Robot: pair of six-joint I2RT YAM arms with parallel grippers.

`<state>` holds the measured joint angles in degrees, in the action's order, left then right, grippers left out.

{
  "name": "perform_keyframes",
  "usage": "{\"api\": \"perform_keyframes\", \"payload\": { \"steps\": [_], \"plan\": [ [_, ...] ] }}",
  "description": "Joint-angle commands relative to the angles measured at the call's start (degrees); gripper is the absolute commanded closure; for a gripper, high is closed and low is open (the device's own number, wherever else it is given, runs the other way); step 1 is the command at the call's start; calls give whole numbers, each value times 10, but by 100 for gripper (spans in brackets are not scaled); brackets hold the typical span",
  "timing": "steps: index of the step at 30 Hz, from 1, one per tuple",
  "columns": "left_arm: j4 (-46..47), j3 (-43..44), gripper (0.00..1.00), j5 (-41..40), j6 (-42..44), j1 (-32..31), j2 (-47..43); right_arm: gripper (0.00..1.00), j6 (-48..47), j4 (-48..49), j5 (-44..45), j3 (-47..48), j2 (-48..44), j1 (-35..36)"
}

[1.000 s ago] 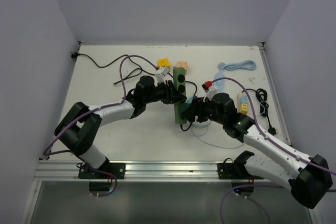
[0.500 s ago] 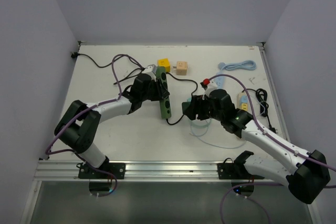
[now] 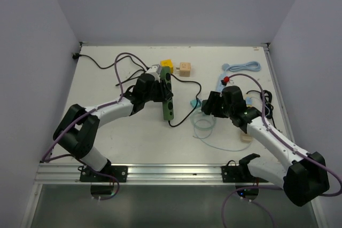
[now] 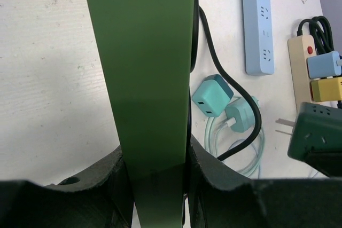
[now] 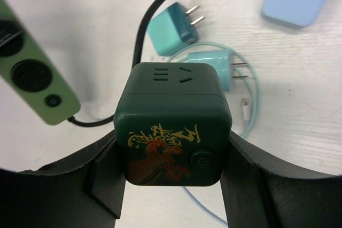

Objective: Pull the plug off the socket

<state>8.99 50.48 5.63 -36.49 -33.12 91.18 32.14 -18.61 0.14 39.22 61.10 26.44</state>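
Left gripper point(image 4: 155, 177) clamped tight on green power strip point(image 4: 141, 68), which sits left of table centre. Right gripper point(image 5: 173, 177) pinches dark green cube plug point(image 5: 172, 110); prongs bare, well apart from strip, above teal charger point(image 5: 172, 28)

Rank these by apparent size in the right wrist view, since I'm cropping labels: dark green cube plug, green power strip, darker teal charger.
1. dark green cube plug, inflated by nearness to the camera.
2. green power strip, only its end in frame.
3. darker teal charger.
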Motion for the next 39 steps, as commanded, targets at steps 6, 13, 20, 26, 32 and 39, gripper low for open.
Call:
{"api": "perform_keyframes", "payload": {
  "steps": [6,13,20,26,32,39],
  "plan": [
    [19,24,100,7,22,3,-50,79,10,53,-96,9,75,-36],
    [13,30,100,18,25,3,-55,68,9,37,-109,-20,63,-36],
    [18,43,100,37,15,3,-47,59,6,28,-132,-42,64,-36],
    [30,51,100,55,4,3,-38,39,5,23,-130,-40,67,-36],
    [49,56,100,83,-14,3,-28,25,-1,-5,-110,-22,52,-36],
    [60,68,100,105,-27,3,-21,23,-5,-58,-75,-1,7,-36]
  ]
}}
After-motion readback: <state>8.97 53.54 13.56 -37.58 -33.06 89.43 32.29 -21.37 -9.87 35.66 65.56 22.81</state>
